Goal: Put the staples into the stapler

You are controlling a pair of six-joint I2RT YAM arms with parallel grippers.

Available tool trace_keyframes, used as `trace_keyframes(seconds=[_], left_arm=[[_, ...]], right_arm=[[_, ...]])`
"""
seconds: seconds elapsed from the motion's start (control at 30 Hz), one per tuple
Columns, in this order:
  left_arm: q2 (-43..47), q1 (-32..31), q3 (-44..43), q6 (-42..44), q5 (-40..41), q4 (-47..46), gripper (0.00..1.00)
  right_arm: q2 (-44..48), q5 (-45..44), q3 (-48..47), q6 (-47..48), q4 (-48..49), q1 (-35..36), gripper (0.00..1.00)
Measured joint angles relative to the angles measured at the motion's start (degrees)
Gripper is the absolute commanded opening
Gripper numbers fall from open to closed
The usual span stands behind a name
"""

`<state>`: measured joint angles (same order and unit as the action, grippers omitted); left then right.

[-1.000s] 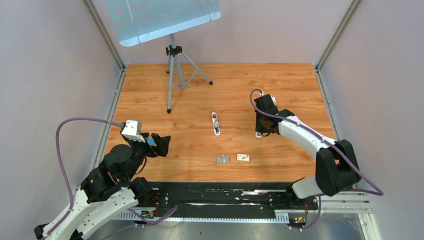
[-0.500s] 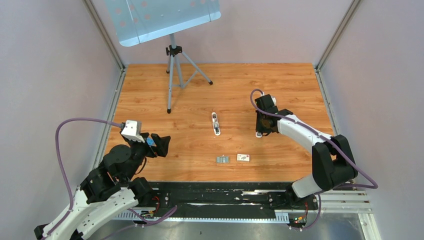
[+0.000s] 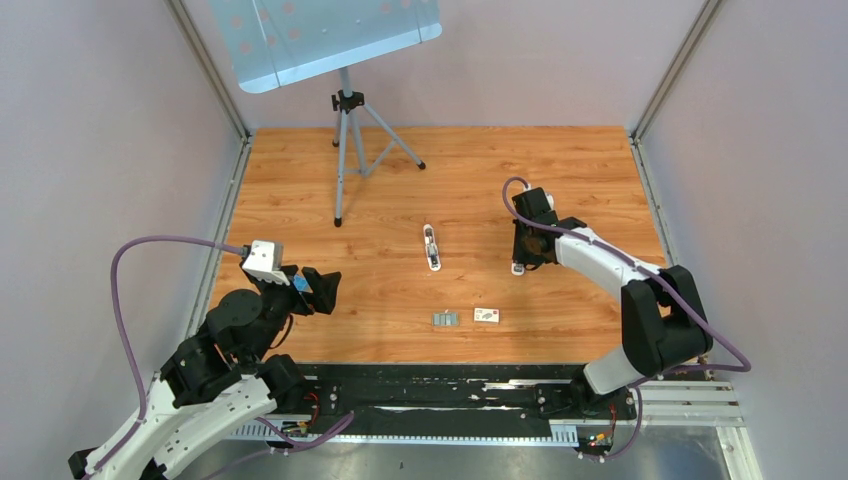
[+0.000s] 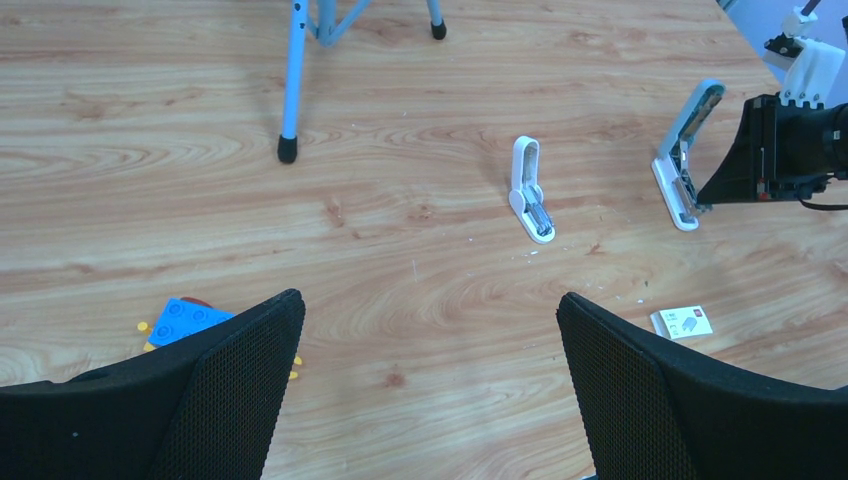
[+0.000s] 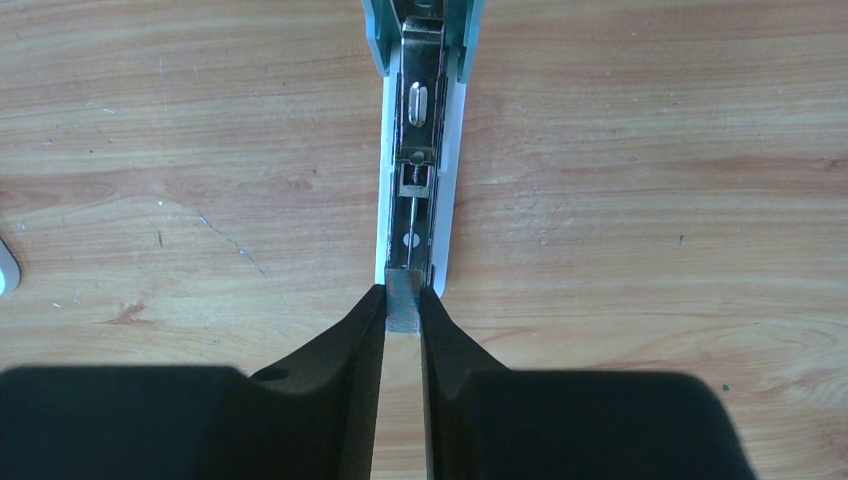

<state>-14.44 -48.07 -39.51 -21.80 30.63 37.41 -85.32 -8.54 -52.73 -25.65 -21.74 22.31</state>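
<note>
Out at right, extended right gripper pinches the stapler.

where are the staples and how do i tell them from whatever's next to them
On the wooden table, look close to the near edge, about the middle of its width, where two small flat things lie side by side. The staples are the left one: a grey metal block in segments, while its neighbour on the right is a small white box with print.
</note>
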Motion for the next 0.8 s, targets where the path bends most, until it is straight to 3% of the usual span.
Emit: trace_keyframes(seconds=[0.8], left_arm=[[0.00,0.00,0.02,0.17,0.00,0.00,1.00]], right_arm=[[-1.97,1.57,-0.31,0.15,1.27,-1.49,0.20]])
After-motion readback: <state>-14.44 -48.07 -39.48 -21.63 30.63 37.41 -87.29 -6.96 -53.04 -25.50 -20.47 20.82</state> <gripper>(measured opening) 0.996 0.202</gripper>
